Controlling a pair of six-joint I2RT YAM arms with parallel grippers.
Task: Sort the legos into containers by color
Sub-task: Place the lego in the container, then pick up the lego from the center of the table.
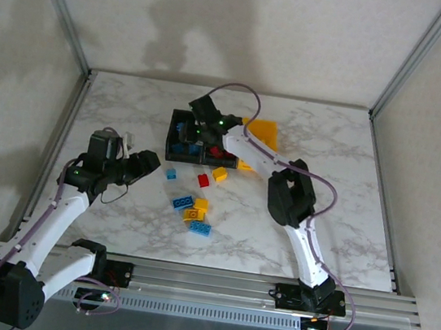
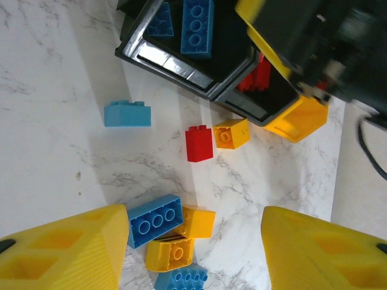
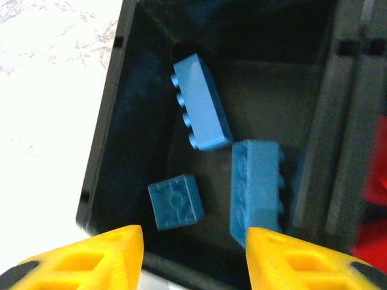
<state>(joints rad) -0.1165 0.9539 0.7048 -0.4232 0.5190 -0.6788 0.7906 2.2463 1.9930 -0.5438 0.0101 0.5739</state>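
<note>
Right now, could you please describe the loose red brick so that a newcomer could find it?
Start at the row of bins on the marble table. Just in front of them, the red brick sits beside a yellow brick; it is the only red one outside the bins.

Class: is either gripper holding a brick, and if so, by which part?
Nothing is held. The left gripper is open above loose legos on the table; the right gripper is open over the black bin with blue bricks.
</note>
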